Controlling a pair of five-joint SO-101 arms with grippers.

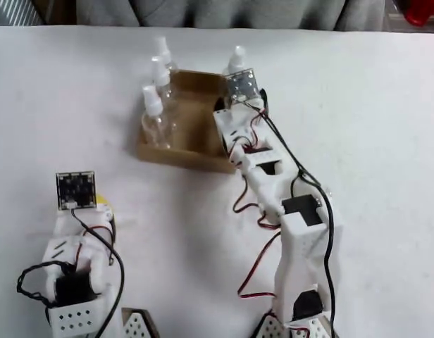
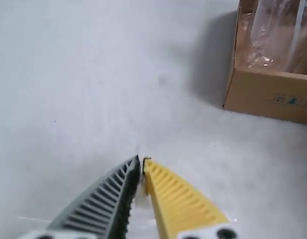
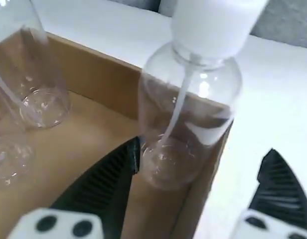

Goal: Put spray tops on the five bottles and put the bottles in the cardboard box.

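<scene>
The right arm stretches across the white tabletop (image 1: 365, 98) to the far right corner of the cardboard box (image 1: 192, 151). The right pincer (image 3: 203, 149) is spread wide around a clear bottle (image 3: 191, 109), which stands upright in that corner with a white spray top (image 3: 213, 22) on it. One black finger (image 3: 103, 189) sits inside the box just beside the bottle, and the other hangs outside the box wall, apart from it. Three other bottles (image 1: 155, 113), each wearing a spray top, stand in the box along its left side. At the near left of the tabletop, well apart from the box, the left pincer (image 2: 142, 162) is pinched together low over the surface. Its grey and yellow tips meet with nothing between them.
</scene>
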